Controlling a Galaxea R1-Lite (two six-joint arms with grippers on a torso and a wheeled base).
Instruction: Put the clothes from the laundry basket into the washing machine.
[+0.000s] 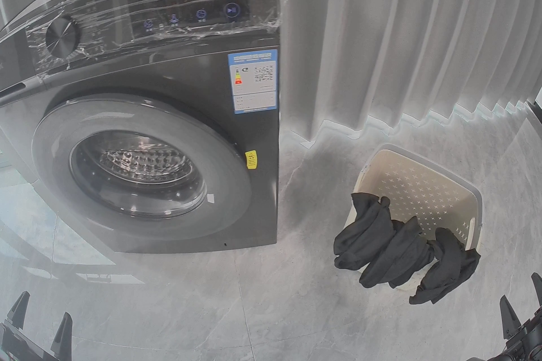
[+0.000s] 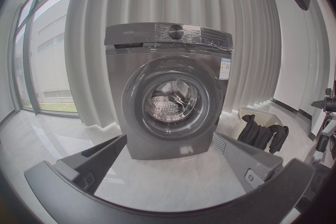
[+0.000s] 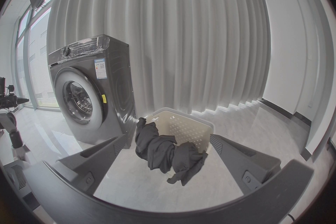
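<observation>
Head view: nothing loaded; clothes [image 1: 395,252] draped on laundry basket [image 1: 424,192] near washing machine [image 1: 169,77]; left hand [image 1: 44,307], right hand [image 1: 519,289] released.

Dark clothes [image 1: 389,249] hide the near rim of the laundry basket [image 1: 429,193].

Probably a staged test room rather than a home: a washer [image 1: 169,80] with film-wrapped panel [image 1: 186,12] stands on grey stone-look floor [image 1: 271,300] before wall-length curtains [image 1: 406,12], near a tall window [image 2: 49,60].
</observation>
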